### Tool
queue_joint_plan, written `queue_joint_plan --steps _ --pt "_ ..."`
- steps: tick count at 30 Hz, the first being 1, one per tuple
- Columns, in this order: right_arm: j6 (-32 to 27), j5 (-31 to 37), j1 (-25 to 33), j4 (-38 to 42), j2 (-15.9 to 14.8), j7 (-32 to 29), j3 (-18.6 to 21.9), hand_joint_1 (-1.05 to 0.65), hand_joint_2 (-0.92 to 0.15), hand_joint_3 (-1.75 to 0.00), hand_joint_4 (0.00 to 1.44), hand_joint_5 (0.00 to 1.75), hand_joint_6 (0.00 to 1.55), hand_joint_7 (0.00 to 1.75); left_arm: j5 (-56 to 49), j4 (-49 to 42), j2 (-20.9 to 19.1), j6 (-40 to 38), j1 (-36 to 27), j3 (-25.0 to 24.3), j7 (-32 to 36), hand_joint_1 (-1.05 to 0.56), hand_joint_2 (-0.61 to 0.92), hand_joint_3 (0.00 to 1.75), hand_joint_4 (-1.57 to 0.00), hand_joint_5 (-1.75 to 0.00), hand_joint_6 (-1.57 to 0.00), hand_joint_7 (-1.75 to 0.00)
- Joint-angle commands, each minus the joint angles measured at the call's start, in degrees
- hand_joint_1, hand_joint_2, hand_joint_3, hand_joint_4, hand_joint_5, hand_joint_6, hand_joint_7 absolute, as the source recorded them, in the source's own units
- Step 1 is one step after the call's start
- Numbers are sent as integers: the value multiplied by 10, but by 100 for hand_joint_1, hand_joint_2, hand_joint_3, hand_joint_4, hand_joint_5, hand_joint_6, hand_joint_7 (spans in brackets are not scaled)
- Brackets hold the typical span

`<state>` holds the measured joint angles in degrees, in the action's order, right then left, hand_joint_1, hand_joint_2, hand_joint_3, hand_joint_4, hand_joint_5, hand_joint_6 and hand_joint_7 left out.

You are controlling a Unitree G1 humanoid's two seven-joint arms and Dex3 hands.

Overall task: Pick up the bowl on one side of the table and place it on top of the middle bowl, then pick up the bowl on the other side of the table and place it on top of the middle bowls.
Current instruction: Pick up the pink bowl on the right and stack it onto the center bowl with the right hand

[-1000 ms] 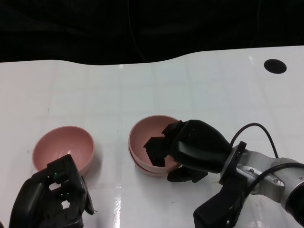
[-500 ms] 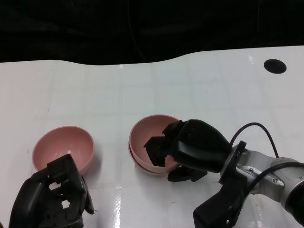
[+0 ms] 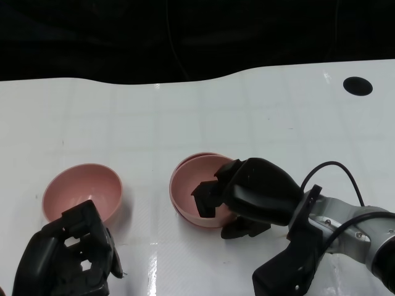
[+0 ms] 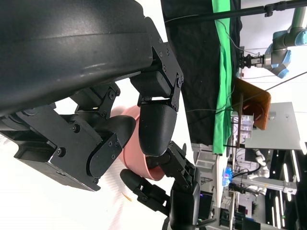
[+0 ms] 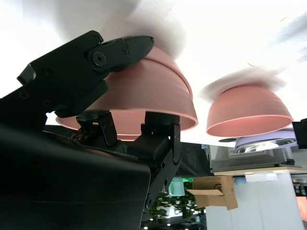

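Two pink bowls are nested at the table's middle. The top bowl point(image 3: 192, 192) sits tilted and off-centre in the lower bowl, whose rim point(image 3: 199, 156) shows behind it. My right hand point(image 3: 250, 192) pinches the top bowl's near right rim, with fingers inside and the thumb under the outside. The right wrist view shows this held bowl point(image 5: 144, 93) between the fingers. A third pink bowl point(image 3: 82, 192) stands alone on the left, also seen as the far bowl point(image 5: 248, 112). Just in front of that bowl is my left hand point(image 3: 65, 258), fingers curled in and holding nothing.
The white table point(image 3: 185, 117) runs back to a dark edge. A black round hole point(image 3: 357, 86) lies at its far right. A black cable point(image 3: 336, 165) loops over my right forearm. Bare table lies between the left bowl and the stack.
The top bowl of the middle stack has shifted slightly toward me and tilted, exposing the lower bowl's far rim. My right hand moved with it. The left hand stays put.
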<state>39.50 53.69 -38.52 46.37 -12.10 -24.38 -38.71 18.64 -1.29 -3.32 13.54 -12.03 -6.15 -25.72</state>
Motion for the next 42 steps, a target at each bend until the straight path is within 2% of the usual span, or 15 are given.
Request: queue_joint_plan --steps 1,2,3,5,6,9,14,27,32,36,38,42 --pt "-10 -8 -7 -2 -8 11 5 -67 -92 -38 100 56 92 22 4 5 -4 -3 -4 -3 6 -1 47 136 -88 -175 -76 -174" --pt "-11 -8 -6 -3 -8 12 5 -68 -92 -39 103 43 94 14 4 5 -4 -3 -4 -3 5 -1 47 136 -88 -175 -76 -174" --pt "-16 -12 -6 -6 -10 30 5 -71 -92 -40 97 35 89 9 6 5 -3 -4 -3 -4 4 -1 47 136 -88 -175 -76 -175" --pt "-34 -16 -3 -17 -13 69 6 -80 -92 -48 67 12 65 2 6 5 -3 -5 -3 -3 5 -1 47 136 -88 -175 -76 -175" --pt "-41 -17 -1 -23 -15 81 7 -82 -92 -50 60 7 58 1 5 5 -3 -5 -3 -3 5 -1 47 136 -88 -175 -76 -175" --pt "-51 -17 4 -35 -19 93 6 -88 -92 -52 40 1 42 0 4 0 -3 -1 -1 -3 3 -2 47 134 -88 -175 -76 -175" --pt "-57 -15 6 -44 -23 100 2 -91 -92 -55 28 0 33 0 6 1 -3 -2 -2 -3 3 -2 48 132 -88 -175 -76 -175" --pt "-72 -5 20 -61 -31 89 -2 -90 -92 -58 26 0 32 0 2 -1 -3 0 -1 -4 5 -2 50 131 -88 -175 -76 -175" --pt "-77 -2 40 -86 -43 53 10 -89 -92 -54 30 2 34 1 2 1 -3 -4 -1 -4 7 -1 49 132 -88 -175 -76 -174" --pt "-71 -14 67 -130 -71 33 36 -82 -92 -46 37 5 39 2 2 -4 -5 2 1 -5 2 -1 49 134 -88 -175 -76 -175" --pt "-52 -29 93 -158 -103 9 66 -80 -92 -45 42 6 42 3 1 -6 -4 1 3 -5 5 -1 48 134 -88 -175 -76 -175" --pt "-18 -41 138 -191 -148 -36 108 -73 -92 -42 50 9 52 6 0 -6 -2 -1 5 -6 9 -1 47 135 -88 -175 -76 -175"
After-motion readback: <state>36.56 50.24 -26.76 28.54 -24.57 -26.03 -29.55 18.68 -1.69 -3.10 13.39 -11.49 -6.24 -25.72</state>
